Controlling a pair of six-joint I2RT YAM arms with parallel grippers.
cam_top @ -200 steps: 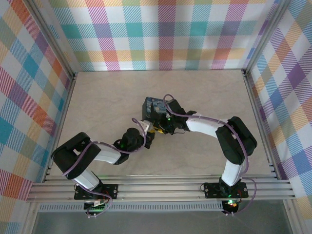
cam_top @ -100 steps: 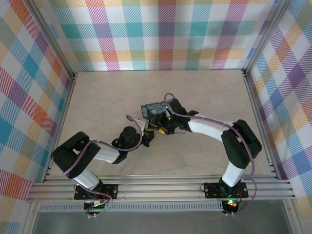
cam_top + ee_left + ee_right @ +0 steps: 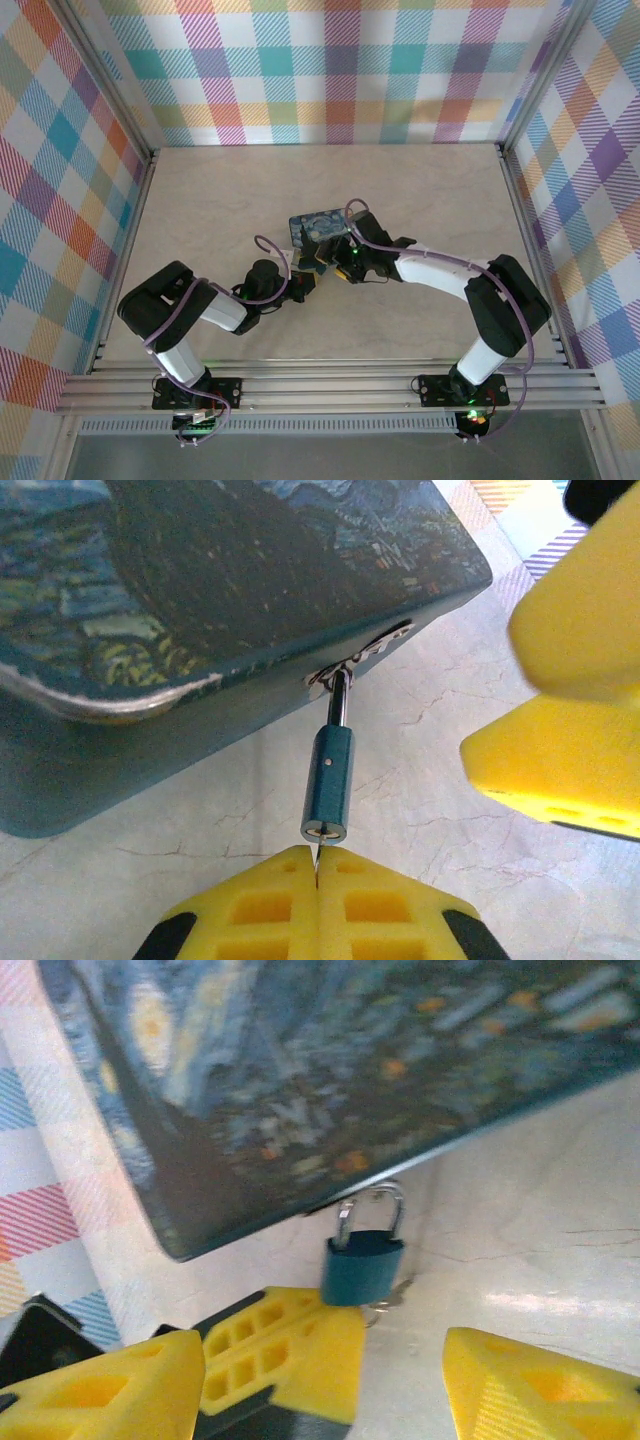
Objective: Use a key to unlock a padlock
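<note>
Two grippers: close together at the tin [image 3: 200, 610] edge.
Left gripper [image 3: 317, 865]: pinching the key [image 3: 315, 852] in the padlock [image 3: 328, 785] base.
Right gripper [image 3: 320, 1360]: spread, empty.
Padlock: shackled to the tin's clasp [image 3: 360, 660]; bare table [image 3: 430, 820] on both sides.

tin [image 3: 318, 224]: on the table [image 3: 200, 200], mid-way back
padlock [image 3: 328, 785]: hooked to the tin's front edge
key [image 3: 316, 852]: at padlock's underside, in left gripper [image 3: 316, 866]
right gripper [image 3: 333, 258]: right of padlock, apart
</note>
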